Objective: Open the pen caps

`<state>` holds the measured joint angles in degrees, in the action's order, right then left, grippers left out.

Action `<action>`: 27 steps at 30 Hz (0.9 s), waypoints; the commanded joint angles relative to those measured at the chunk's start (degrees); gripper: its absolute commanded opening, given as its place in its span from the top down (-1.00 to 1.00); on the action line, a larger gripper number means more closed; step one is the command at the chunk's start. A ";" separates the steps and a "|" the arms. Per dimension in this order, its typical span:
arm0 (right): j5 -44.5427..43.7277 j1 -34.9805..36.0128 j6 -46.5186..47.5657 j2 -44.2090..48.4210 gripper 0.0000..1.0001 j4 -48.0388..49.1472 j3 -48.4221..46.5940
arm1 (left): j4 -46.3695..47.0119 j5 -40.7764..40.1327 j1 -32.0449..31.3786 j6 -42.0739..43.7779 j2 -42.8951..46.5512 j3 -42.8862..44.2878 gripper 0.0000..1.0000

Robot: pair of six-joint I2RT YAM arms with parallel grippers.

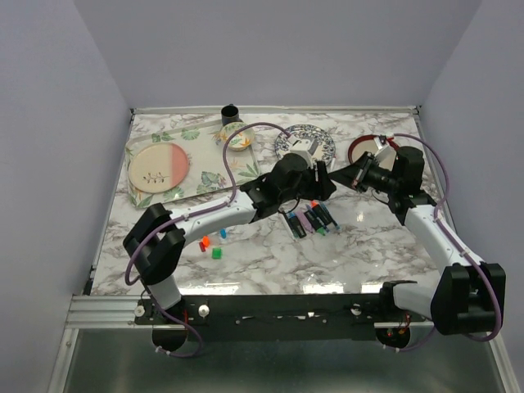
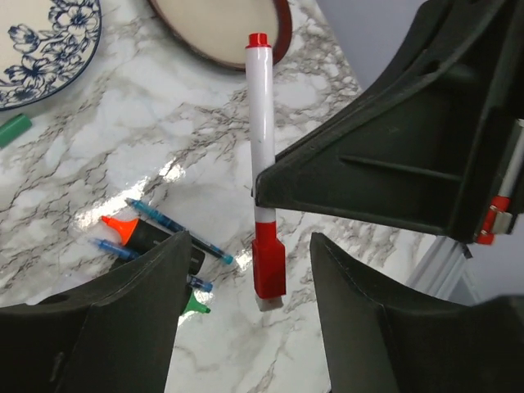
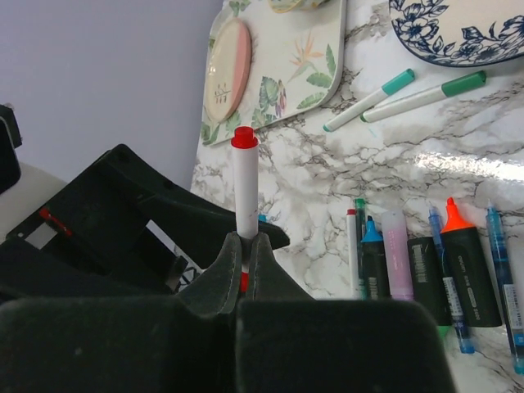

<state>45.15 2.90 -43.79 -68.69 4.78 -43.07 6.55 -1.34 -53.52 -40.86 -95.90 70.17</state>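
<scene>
My right gripper (image 3: 246, 246) is shut on a white pen (image 3: 244, 188) with red ends and holds it above the table. In the left wrist view that pen (image 2: 262, 123) hangs in front of me, and its red cap (image 2: 268, 270) lies between my left gripper's (image 2: 246, 327) open fingers (image 2: 123, 311) without touching them. In the top view the left gripper (image 1: 315, 178) and the right gripper (image 1: 352, 176) meet mid-table. Several pens (image 1: 309, 221) lie just below them, also seen in the right wrist view (image 3: 426, 262). Loose caps lie at the left: red-orange (image 1: 204, 242), green (image 1: 217, 253), blue (image 1: 223, 233).
A floral tray (image 1: 201, 176) with a pink plate (image 1: 158, 166) sits at the back left, with a small bowl (image 1: 238, 141) and a black cup (image 1: 231, 115). A blue-patterned plate (image 1: 323, 141) and a red-rimmed plate (image 1: 360, 147) stand behind the grippers. Two teal-green pens (image 3: 426, 96) lie near the blue plate.
</scene>
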 commanded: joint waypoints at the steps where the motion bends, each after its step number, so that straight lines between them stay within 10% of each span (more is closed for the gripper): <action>1: 2.23 -0.26 -2.52 -0.22 0.99 1.73 0.35 | -9.60 -5.94 -0.80 3.77 -3.23 6.54 -0.22; 8: -0.13 -0.43 -2.79 -0.13 0.99 1.20 0.88 | -14.71 -5.69 -1.85 6.14 -5.97 10.68 0.99; 27: -11.39 -23.37 -11.58 6.55 0.99 4.72 10.90 | -25.71 1.17 -11.52 8.08 3.08 -4.16 1.00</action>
<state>48.60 -14.90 -53.52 -62.02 2.55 -31.59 -6.72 -3.20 -62.33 -32.93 -98.19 70.83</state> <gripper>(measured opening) 0.008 0.095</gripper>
